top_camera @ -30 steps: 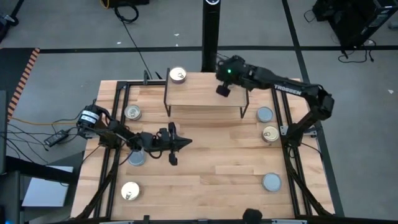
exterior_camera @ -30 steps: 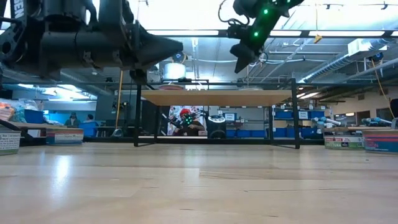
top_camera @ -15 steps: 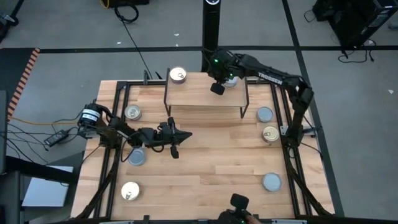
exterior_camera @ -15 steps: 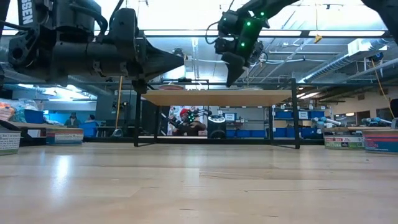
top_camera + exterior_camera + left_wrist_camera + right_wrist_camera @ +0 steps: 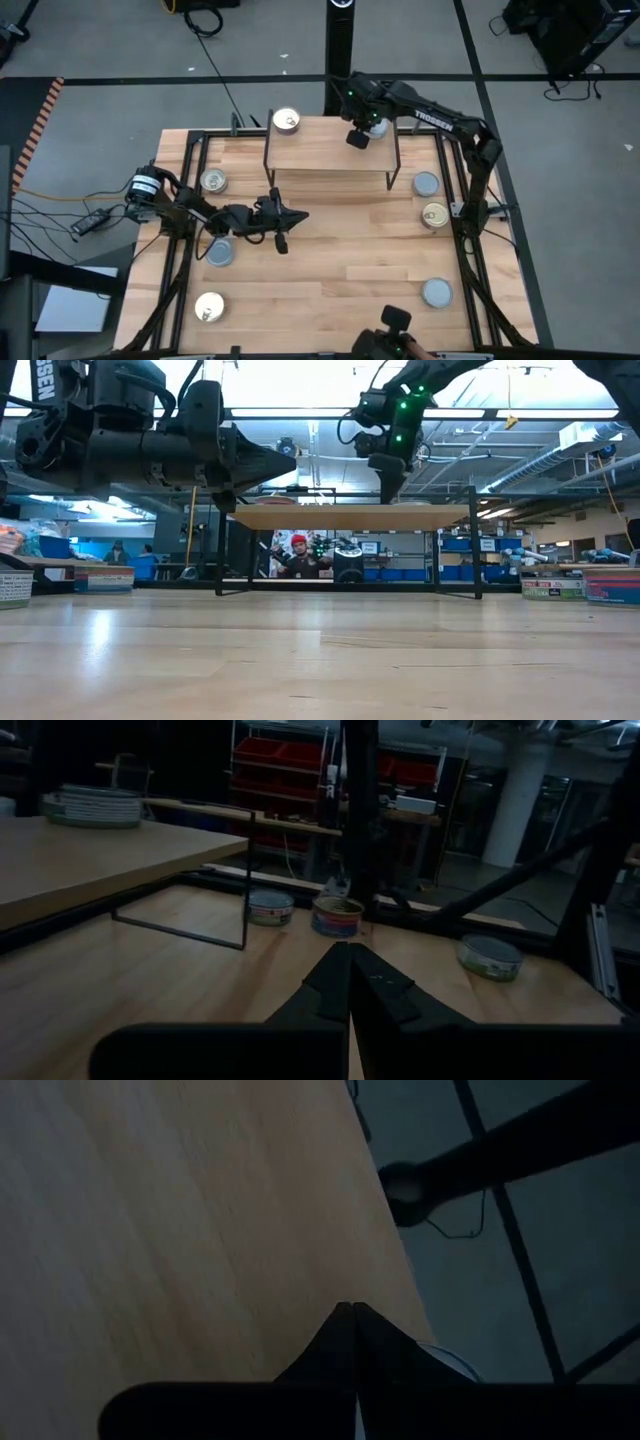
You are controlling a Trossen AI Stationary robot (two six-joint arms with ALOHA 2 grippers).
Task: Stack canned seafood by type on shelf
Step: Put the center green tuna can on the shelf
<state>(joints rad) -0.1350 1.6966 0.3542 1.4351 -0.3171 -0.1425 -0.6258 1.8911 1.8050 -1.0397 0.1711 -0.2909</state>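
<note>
Now the right gripper (image 5: 358,137), fingers pressed together, hovers at the shelf (image 5: 320,150) corner over a blue-grey tin (image 5: 375,126); one nudge could knock it off. Left gripper (image 5: 297,219) waits, fingers together.

light-wood striped tabletop (image 5: 330,250) under dark black arms; pale wooden shelf board (image 5: 320,152) on black wire legs; shiny gold-lidded round tins (image 5: 209,307); plain blue-grey-lidded round tins (image 5: 437,292).
</note>
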